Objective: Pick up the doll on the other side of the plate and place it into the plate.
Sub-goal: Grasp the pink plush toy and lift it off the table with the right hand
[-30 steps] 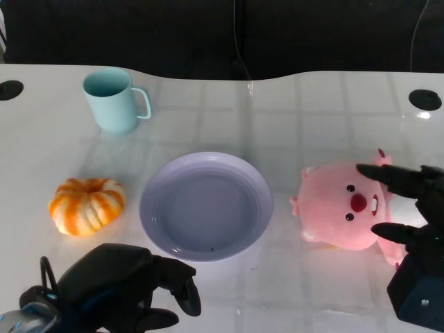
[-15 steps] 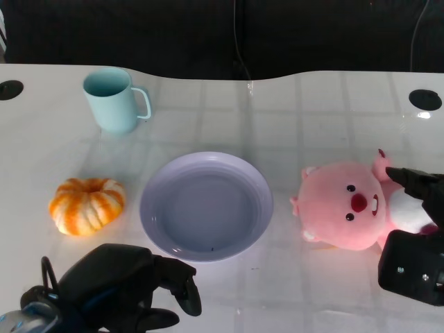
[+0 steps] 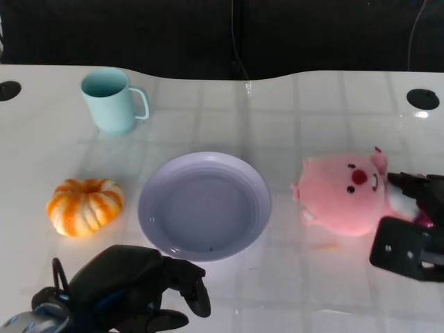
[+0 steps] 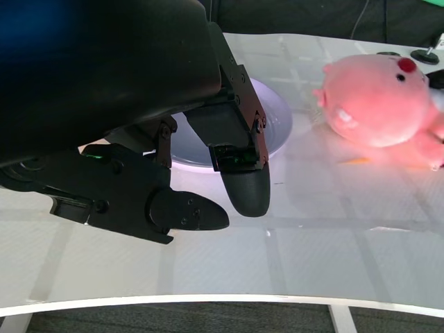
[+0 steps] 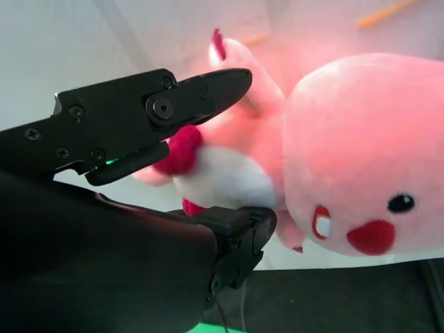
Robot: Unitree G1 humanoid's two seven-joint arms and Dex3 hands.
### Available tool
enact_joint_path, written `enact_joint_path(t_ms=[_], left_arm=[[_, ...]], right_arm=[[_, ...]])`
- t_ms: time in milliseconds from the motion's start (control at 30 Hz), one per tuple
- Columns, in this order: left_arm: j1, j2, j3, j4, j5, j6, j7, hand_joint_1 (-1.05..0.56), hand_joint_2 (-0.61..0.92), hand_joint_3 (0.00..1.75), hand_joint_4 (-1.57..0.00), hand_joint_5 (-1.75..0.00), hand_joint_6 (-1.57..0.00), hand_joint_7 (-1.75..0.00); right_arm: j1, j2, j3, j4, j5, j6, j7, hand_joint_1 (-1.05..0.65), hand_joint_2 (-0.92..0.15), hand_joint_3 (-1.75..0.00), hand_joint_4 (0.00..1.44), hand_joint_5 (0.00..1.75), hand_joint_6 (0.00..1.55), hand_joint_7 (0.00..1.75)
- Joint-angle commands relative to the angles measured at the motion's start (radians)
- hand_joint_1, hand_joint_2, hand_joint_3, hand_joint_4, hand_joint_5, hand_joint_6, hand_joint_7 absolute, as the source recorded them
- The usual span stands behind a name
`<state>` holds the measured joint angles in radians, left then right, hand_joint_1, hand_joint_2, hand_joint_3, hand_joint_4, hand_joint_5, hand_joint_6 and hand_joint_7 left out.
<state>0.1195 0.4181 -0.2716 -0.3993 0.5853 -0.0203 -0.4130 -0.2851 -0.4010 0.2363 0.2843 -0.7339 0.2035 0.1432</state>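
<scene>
The pink plush doll point(image 3: 343, 198) lies right of the lavender plate point(image 3: 260, 201), face turned up and away from me. My right hand point(image 3: 409, 222) sits at its far right end. In the right wrist view the doll point(image 5: 361, 152) has one black finger point(image 5: 208, 90) across its pink arm and another point(image 5: 239, 232) under its white belly, but the hand does not grip the body yet. My left hand point(image 3: 132, 288) rests low at the front left, fingers curled and holding nothing. The left wrist view shows that hand point(image 4: 159, 139), the plate's rim point(image 4: 277, 125) and the doll point(image 4: 378, 100) beyond.
A pale teal mug point(image 3: 111, 100) stands at the back left. An orange-and-white pumpkin point(image 3: 84, 206) sits left of the plate. A small orange sliver point(image 3: 326, 245) lies on the white table in front of the doll. Dark round holes point(image 3: 422, 98) mark the table's far corners.
My right hand's fingers drew in from over the doll's face to its body. The doll's head tipped up and back, and its face now points farther away. The left hand stayed put.
</scene>
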Motion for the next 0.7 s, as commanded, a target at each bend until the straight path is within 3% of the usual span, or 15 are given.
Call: enact_joint_path(t_ms=[33,267,367,400,433,467,500,533,567,600,633,700], left_arm=[[0.001,0.001,0.001,-0.005,0.014,0.01,0.017,-0.23,0.92,0.25,-0.7,-1.37,-0.84,-0.74],[0.01,-0.009,-0.016,-0.012,0.027,0.013,0.023,-0.23,0.92,0.23,-0.7,-1.37,-0.83,-0.73],[0.017,-0.011,-0.018,-0.03,0.033,0.024,0.016,-0.24,0.92,0.25,-0.69,-1.35,-0.83,-0.72],[0.02,-0.011,-0.018,-0.034,0.035,0.023,0.017,-0.23,0.92,0.24,-0.7,-1.33,-0.83,-0.71],[0.024,-0.008,-0.017,-0.038,0.036,0.021,0.017,-0.23,0.92,0.24,-0.71,-1.32,-0.84,-0.71],[0.026,-0.006,-0.013,-0.04,0.033,0.017,0.018,-0.23,0.92,0.24,-0.71,-1.31,-0.84,-0.71],[0.028,-0.003,-0.01,-0.04,0.028,0.013,0.018,-0.23,0.92,0.23,-0.72,-1.28,-0.84,-0.69],[0.031,0.001,-0.004,-0.04,0.024,0.007,0.02,-0.23,0.92,0.22,-0.72,-1.27,-0.85,-0.69],[0.034,0.005,0.001,-0.039,0.02,0.001,0.023,-0.22,0.92,0.21,-0.73,-1.27,-0.85,-0.69],[0.037,0.008,0.007,-0.039,0.016,-0.002,0.023,-0.22,0.92,0.21,-0.74,-1.27,-0.86,-0.68],[0.038,0.011,0.012,-0.039,0.014,-0.004,0.022,-0.22,0.92,0.2,-0.74,-1.27,-0.86,-0.68],[0.039,0.016,0.019,-0.038,0.01,-0.007,0.019,-0.23,0.92,0.21,-0.75,-1.3,-0.87,-0.68]], right_arm=[[-0.068,0.028,0.026,0.126,0.017,0.031,-0.002,-0.59,-0.92,-0.09,0.31,0.2,0.44,0.03],[-0.191,0.062,0.035,0.351,0.066,-0.021,-0.085,-0.44,-0.92,-0.12,0.62,0.14,0.73,0.06],[-0.207,0.077,0.009,0.397,0.124,-0.072,-0.14,-0.31,-0.92,-0.09,0.93,0.24,0.9,0.09],[-0.206,0.079,0.005,0.405,0.136,-0.098,-0.166,-0.22,-0.92,-0.08,0.91,0.78,1.05,0.08],[-0.204,0.08,0.005,0.41,0.143,-0.118,-0.194,-0.17,-0.92,-0.08,0.85,1.12,1.13,0.07],[-0.203,0.081,0.003,0.414,0.152,-0.143,-0.218,-0.14,-0.92,-0.12,0.84,1.32,1.21,0.08],[-0.203,0.082,0.003,0.415,0.159,-0.156,-0.234,-0.09,-0.78,-0.46,0.89,1.39,1.32,0.17],[-0.202,0.084,0.005,0.412,0.162,-0.158,-0.248,-0.09,-0.6,-0.82,0.91,1.41,1.34,0.27],[-0.201,0.087,0.007,0.408,0.164,-0.156,-0.26,-0.11,-0.5,-1.03,0.91,1.51,1.23,0.59],[-0.2,0.092,0.008,0.405,0.166,-0.147,-0.27,-0.14,-0.47,-1.1,0.88,1.65,1.03,1.05],[-0.198,0.094,0.01,0.404,0.165,-0.145,-0.28,-0.15,-0.49,-1.08,0.86,1.7,0.92,1.28],[-0.196,0.094,0.016,0.404,0.164,-0.145,-0.293,-0.17,-0.56,-0.94,0.8,1.74,0.79,1.47]])
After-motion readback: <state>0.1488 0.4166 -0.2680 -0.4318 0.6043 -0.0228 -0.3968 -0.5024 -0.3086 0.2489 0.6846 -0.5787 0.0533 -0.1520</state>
